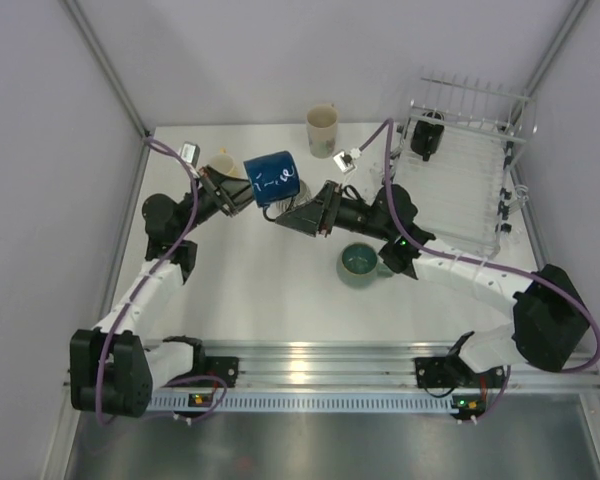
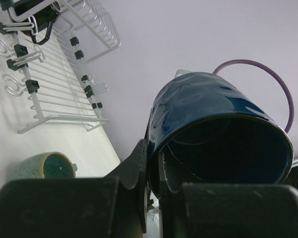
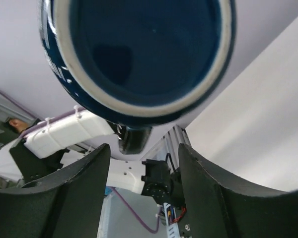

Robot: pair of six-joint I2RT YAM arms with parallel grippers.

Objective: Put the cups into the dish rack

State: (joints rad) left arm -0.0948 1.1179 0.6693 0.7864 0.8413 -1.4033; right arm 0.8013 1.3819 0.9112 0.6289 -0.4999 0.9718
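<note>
White bench (image 1: 280,310) carries the silver-white dish rack (image 1: 458,185) at its far right, with a black mug (image 1: 426,137) in the rack's far-left corner. The left gripper (image 1: 248,193) has its jaws clamped on the rim of the dark blue mug (image 1: 272,178), held tilted above the bench. The right gripper (image 1: 298,215) faces that mug's base, jaws spread wide, gripping nothing. A teal-green mug (image 1: 360,265) stands nearer in; a cream mug (image 1: 321,130) stands at the far edge.

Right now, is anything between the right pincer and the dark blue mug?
Nothing. In the right wrist view the open right pincer faces the dark blue mug with only bare air between its fingers and the mug.
</note>
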